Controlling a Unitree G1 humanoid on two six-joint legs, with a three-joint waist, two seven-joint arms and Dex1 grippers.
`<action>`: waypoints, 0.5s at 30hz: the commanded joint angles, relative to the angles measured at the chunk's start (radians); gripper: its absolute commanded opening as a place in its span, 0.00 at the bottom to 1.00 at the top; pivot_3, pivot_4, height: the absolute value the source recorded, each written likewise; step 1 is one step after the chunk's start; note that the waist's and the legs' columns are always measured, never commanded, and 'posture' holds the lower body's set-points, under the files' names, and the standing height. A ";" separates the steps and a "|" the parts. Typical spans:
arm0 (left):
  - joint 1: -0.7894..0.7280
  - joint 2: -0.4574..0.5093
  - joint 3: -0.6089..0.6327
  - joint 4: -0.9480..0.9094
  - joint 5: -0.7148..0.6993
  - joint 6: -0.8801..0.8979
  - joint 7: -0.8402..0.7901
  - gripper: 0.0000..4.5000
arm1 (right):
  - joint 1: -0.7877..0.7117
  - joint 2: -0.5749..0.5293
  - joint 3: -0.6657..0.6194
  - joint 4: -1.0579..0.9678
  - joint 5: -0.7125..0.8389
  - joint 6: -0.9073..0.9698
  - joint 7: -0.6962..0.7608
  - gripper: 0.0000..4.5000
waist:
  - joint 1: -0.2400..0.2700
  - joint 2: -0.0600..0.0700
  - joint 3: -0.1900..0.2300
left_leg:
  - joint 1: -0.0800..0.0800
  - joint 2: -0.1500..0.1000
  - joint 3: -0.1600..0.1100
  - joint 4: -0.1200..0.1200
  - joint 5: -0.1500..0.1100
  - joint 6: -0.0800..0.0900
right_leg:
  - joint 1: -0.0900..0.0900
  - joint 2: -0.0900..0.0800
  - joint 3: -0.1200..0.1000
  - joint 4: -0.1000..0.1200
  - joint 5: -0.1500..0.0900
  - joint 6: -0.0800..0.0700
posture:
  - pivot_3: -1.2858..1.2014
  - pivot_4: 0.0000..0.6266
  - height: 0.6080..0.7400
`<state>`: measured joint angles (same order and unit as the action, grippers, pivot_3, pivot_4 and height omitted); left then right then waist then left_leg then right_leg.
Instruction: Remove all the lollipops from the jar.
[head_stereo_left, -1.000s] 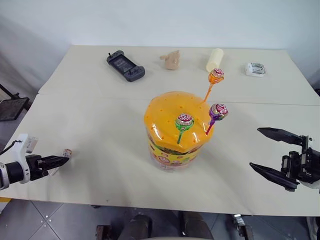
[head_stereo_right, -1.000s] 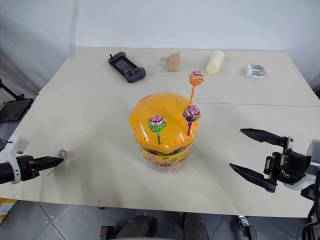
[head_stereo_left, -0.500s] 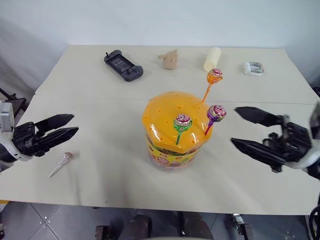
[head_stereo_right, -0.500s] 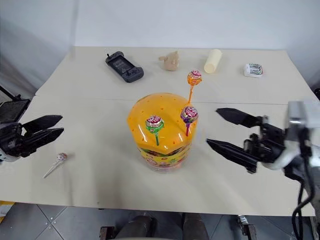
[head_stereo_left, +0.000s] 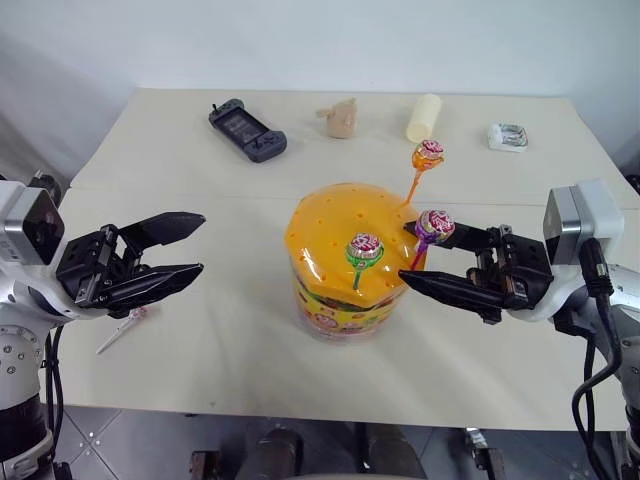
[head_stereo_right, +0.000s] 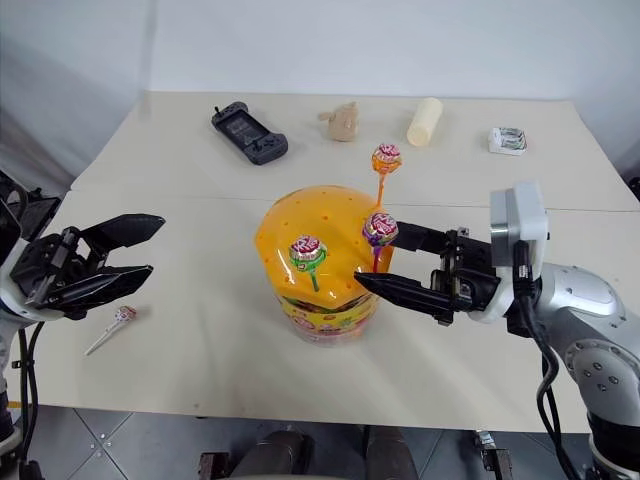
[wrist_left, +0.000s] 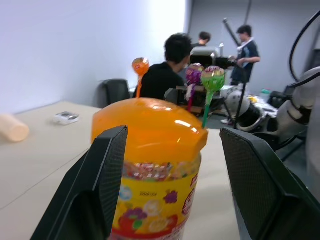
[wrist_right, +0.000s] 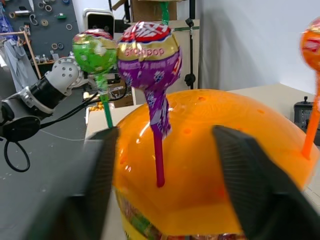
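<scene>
The jar (head_stereo_left: 345, 265), a clear tub with a domed orange lid, stands mid-table. Three lollipops stick up from its lid: an orange-stick one (head_stereo_left: 429, 153), a purple one (head_stereo_left: 434, 225) and a green-stick one (head_stereo_left: 365, 250). My right gripper (head_stereo_left: 405, 253) reaches in from the right, open, its jaws on either side of the purple lollipop's stick (wrist_right: 159, 150) without touching it. Left of the jar my left gripper (head_stereo_left: 198, 243) hovers open and empty, pointing at the jar (wrist_left: 150, 165). Another lollipop (head_stereo_left: 125, 325) lies on the table beneath that arm.
Along the table's far edge lie a black game controller (head_stereo_left: 247, 130), a tan figure (head_stereo_left: 342, 118), a cream cylinder (head_stereo_left: 426, 118) and a small white box (head_stereo_left: 509, 137). Several people (wrist_left: 170, 70) stand in the room beyond the jar in the left wrist view.
Both arms swung in toward the jar. The left gripper rose off the table, leaving a lollipop lying there, and opened. The right gripper's jaws narrowed around the purple lollipop's stick.
</scene>
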<state>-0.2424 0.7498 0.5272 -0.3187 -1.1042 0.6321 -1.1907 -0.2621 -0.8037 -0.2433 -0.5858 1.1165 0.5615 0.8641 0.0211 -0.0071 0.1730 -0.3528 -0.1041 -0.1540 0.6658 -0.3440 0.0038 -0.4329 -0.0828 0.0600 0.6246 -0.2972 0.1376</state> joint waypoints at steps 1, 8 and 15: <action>-0.016 0.025 0.004 0.020 -0.018 -0.014 -0.045 0.70 | 0.011 0.032 -0.039 0.019 -0.014 -0.064 0.069 0.36 | 0.001 0.000 0.000 | 0.000 0.001 0.000 0.000 0.000 0.000 | 0.000 0.001 0.000 0.000 0.000 0.000 | 0.52 0.24 1.00; -0.045 0.049 -0.025 0.129 0.037 -0.039 -0.117 0.70 | -0.007 0.114 -0.128 0.048 0.102 -0.106 0.104 0.01 | 0.001 0.000 0.000 | 0.000 0.001 0.000 0.000 0.000 -0.001 | 0.000 0.001 0.000 0.000 0.000 -0.001 | 0.52 0.24 1.00; -0.086 0.059 -0.106 0.157 0.093 -0.075 -0.201 0.70 | 0.132 0.018 -0.416 0.118 0.102 -0.068 -0.012 0.01 | 0.009 0.000 0.000 | 0.000 0.001 -0.001 0.000 -0.001 0.000 | 0.001 0.001 -0.001 -0.001 0.000 -0.001 | 0.52 0.24 1.00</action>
<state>-0.3173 0.7892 0.4301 -0.1606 -1.0390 0.5874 -1.3588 -0.1704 -0.7496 -0.5533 -0.4940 1.2427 0.4873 0.8670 0.0301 -0.0071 0.1731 -0.3534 -0.1037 -0.1551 0.6655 -0.3446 0.0037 -0.4324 -0.0818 0.0593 0.6233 -0.2969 0.1366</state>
